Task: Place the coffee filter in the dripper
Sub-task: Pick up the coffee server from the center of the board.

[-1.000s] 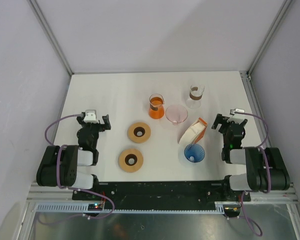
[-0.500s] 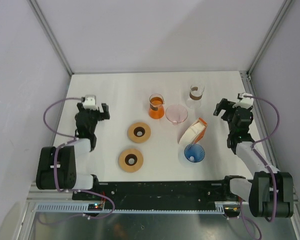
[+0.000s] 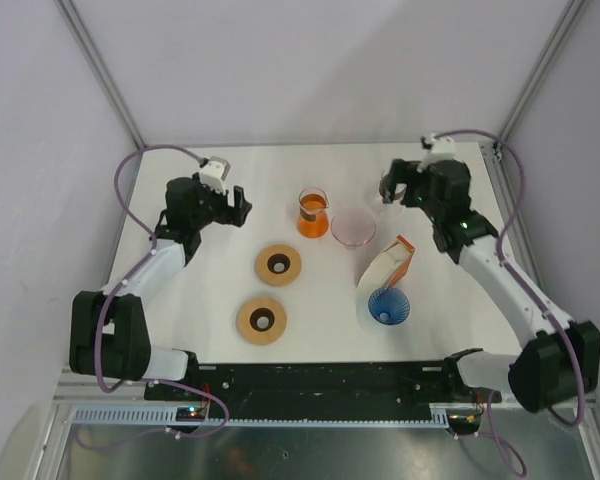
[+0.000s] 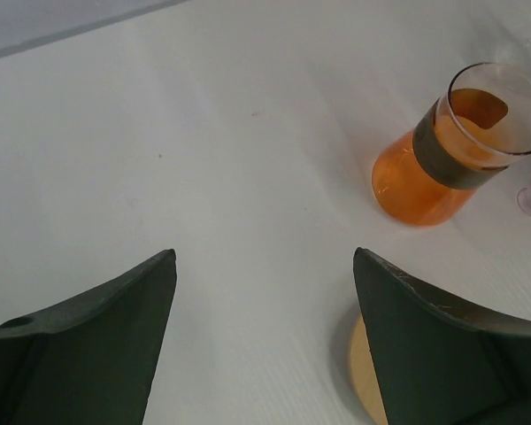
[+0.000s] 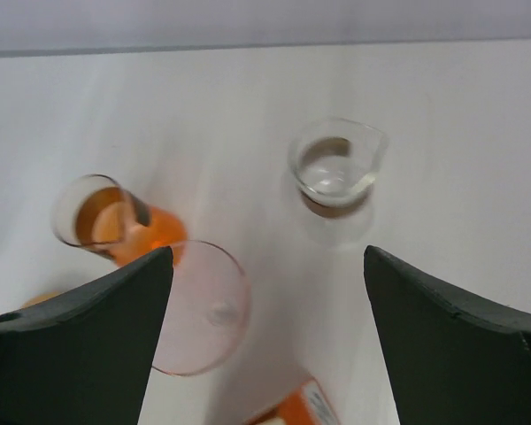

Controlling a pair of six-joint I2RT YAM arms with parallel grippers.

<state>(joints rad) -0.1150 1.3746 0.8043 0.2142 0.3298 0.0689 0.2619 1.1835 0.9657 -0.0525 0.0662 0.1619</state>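
Note:
White coffee filters [image 3: 382, 266] lie in an orange-edged pack right of centre; its corner [image 5: 299, 409] shows in the right wrist view. A pink see-through dripper [image 3: 353, 228] [image 5: 201, 306] stands just behind the pack. A blue dripper [image 3: 388, 305] stands in front of it. My left gripper [image 3: 236, 207] [image 4: 264, 257] hangs open and empty over bare table, left of the orange carafe [image 3: 313, 212] [image 4: 450, 152]. My right gripper [image 3: 400, 186] [image 5: 267, 252] is open and empty, high above the spot between the pink dripper and the clear carafe [image 3: 392, 189] [image 5: 335, 168].
Two wooden rings [image 3: 278, 264] [image 3: 261, 320] lie left of centre; one ring's edge [image 4: 361, 372] shows beside my left gripper's right finger. The orange carafe [image 5: 113, 221] stands left of the pink dripper. Walls and metal posts close in the back and sides.
Both arms have reached out from their bases toward the back of the table, the left toward the orange carafe, the right toward the clear carafe. Both grippers stay open and empty.

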